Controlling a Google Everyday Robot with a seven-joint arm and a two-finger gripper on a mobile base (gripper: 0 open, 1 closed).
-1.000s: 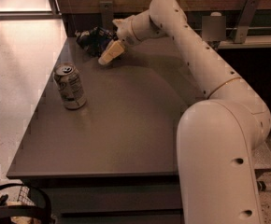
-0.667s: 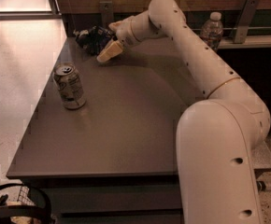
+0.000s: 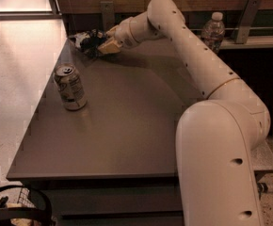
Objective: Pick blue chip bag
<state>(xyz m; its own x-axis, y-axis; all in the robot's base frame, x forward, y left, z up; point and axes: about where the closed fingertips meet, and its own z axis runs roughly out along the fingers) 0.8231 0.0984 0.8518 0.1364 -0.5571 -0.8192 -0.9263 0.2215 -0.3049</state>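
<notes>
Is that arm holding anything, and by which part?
Cannot tell. The gripper sits against the right edge of the blue chip bag.

Cream-white arm (image 3: 207,65) of rounded segments, dark screw holes (image 3: 236,161), an orange joint ring (image 3: 224,83), tan gripper (image 3: 107,46) at its tip.

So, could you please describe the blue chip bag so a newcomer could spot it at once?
Start at the grey table and go to its far left corner, where the gripper reaches. The blue chip bag lies there at its tip: dark, crumpled foil with white markings, unlike the upright silver drink can nearer the front.
</notes>
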